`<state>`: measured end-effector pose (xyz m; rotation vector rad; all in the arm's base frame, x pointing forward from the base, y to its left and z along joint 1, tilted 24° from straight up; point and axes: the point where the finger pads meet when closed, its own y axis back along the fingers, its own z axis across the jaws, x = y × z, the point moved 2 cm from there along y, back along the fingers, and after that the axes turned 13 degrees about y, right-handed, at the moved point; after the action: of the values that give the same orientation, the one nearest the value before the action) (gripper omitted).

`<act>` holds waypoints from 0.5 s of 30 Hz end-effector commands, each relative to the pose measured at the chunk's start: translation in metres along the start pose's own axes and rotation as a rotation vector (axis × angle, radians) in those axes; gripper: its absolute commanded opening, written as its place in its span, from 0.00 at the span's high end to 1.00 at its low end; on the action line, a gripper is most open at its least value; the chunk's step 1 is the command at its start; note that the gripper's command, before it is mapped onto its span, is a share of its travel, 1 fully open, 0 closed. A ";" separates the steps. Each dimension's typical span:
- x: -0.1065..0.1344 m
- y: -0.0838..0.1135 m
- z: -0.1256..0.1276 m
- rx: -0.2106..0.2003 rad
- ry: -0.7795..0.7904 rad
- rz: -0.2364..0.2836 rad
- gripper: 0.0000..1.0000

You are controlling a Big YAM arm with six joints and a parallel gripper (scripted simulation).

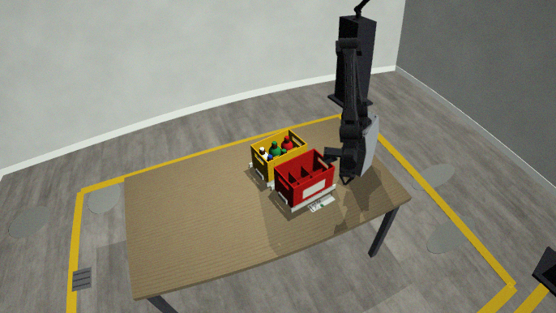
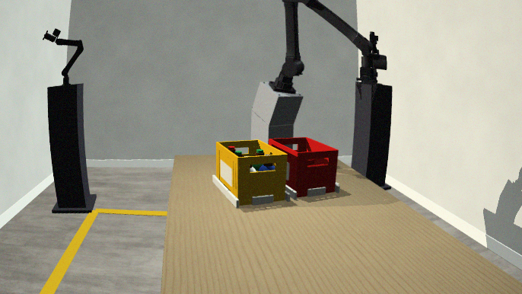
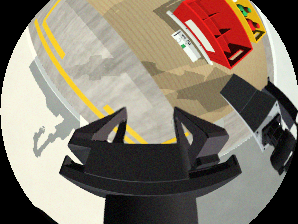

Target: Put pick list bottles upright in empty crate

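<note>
The yellow crate (image 1: 261, 168) (image 2: 262, 184) holds several bottles: a white one (image 1: 263, 152), a blue one (image 1: 270, 157), green ones including a large one (image 1: 275, 150), and a red one (image 1: 287, 143) (image 3: 252, 24). The red crate (image 1: 298, 197) (image 2: 312, 177) (image 3: 216, 42) stands beside it; its visible compartments are empty, their floors partly hidden. The pick list (image 1: 321, 203) (image 3: 186, 46) lies along the red crate's labelled side; a green mark shows, but its writing is too small to read. My gripper (image 1: 346, 179) (image 3: 150, 110) is open and empty, held off to the side of the red crate, above table level.
Pale strips (image 1: 314, 199) (image 2: 225, 191) lie along the crates' bases. The crates stand close together on the wooden table (image 1: 194, 211) (image 2: 304, 247). The arm's grey pedestal (image 1: 369, 142) (image 2: 262, 114) stands near the red crate's end. Dark pillars (image 2: 65, 148) stand beyond the table.
</note>
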<state>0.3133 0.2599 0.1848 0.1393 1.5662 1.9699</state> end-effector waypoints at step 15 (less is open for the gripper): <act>0.002 0.010 0.019 -0.025 -0.009 -0.008 0.39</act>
<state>0.3109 0.2706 0.1844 0.1411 1.5691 1.9693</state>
